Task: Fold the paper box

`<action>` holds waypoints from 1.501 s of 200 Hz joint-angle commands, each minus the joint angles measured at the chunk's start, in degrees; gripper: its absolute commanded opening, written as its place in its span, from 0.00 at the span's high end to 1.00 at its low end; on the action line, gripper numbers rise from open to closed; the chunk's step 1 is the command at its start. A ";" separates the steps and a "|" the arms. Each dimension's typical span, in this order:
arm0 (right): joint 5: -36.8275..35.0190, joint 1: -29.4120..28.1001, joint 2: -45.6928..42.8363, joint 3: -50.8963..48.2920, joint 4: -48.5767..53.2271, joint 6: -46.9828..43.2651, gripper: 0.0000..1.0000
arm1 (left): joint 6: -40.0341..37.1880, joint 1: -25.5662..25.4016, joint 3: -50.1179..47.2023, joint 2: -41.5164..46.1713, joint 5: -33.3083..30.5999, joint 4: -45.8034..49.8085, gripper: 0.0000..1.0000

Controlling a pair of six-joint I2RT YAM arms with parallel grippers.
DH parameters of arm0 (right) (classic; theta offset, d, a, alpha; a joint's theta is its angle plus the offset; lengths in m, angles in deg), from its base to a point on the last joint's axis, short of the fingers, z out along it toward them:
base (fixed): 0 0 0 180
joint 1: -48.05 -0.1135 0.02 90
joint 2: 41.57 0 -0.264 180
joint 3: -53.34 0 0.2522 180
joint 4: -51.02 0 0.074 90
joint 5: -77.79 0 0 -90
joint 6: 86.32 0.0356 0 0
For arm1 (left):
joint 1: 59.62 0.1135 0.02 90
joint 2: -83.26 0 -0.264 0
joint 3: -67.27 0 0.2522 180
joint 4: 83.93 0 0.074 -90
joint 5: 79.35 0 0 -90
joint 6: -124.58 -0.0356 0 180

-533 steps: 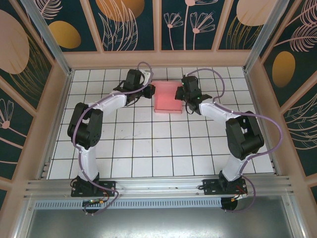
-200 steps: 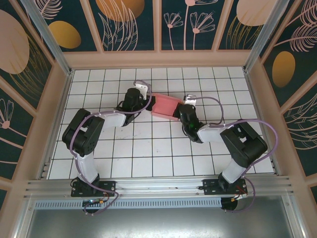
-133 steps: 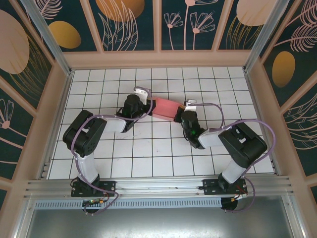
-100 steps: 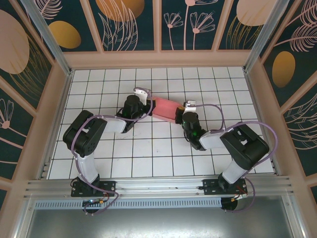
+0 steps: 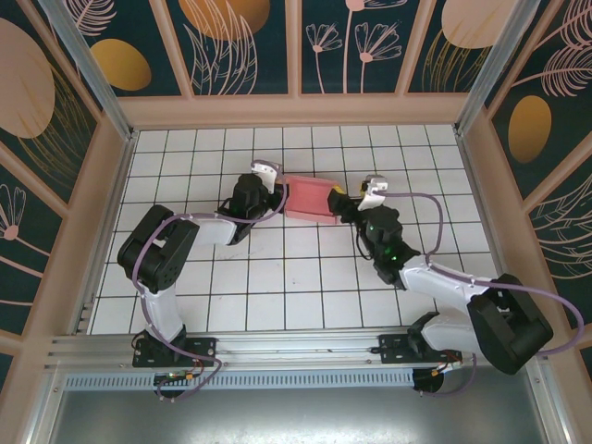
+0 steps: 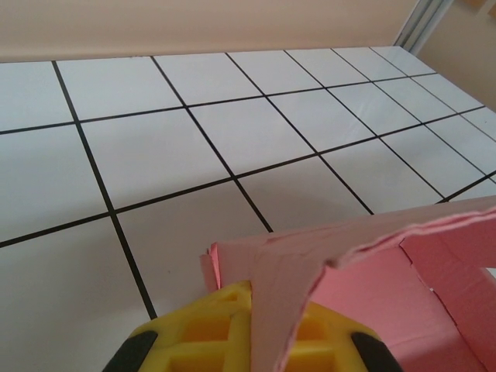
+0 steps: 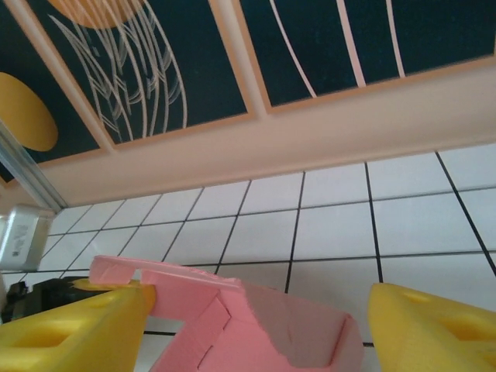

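Note:
The paper box [image 5: 310, 198] is pink card, half folded, lying across two tiles at the middle back of the floor. My left gripper [image 5: 277, 192] is at its left end. In the left wrist view that gripper [image 6: 260, 314] is shut on a pink flap of the paper box [image 6: 418, 310], which stands up between the yellow fingers [image 6: 194, 325]. My right gripper [image 5: 342, 203] is at the box's right end. In the right wrist view it [image 7: 260, 314] stands open, with the open-topped paper box [image 7: 256, 333] between the wide-apart yellow fingers [image 7: 70, 329]. The box's lid edge touches the left finger.
The white tiled floor [image 5: 296, 277] is bare in front of the box. A wooden back wall [image 5: 296, 111] runs behind it, with side walls and aluminium posts [image 5: 92, 65] left and right. The right arm's elbow [image 5: 504, 324] sits low at the near right.
My right gripper has opened and let go of the box's right end, and its arm has swung out to the right. The left gripper stays shut on the left flap.

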 commanded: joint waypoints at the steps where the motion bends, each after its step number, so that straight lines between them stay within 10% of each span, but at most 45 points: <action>1: 4.99 3.02 2.32 7.49 13.37 6.55 0.25 | -1.95 -0.56 1.23 -0.91 -0.99 2.25 1.00; 87: 13.09 6.97 21.75 27.61 33.59 8.14 0.27 | -3.49 -1.92 -0.68 -0.95 -1.21 1.65 0.93; 137: 14.52 7.03 24.59 25.67 33.18 8.61 0.27 | -7.00 -2.28 -7.24 4.59 3.00 -2.08 0.56; 167: 13.94 7.10 25.44 24.26 32.65 8.79 0.27 | -8.46 -2.36 -14.36 12.25 3.65 -5.24 0.02; 243: 9.97 7.12 30.01 19.50 28.28 4.09 0.27 | 10.52 1.40 -10.68 11.37 5.58 -6.09 0.01; 300: 10.34 7.47 30.95 20.33 27.06 0.05 0.25 | 18.06 3.95 9.54 -2.66 10.75 15.35 0.11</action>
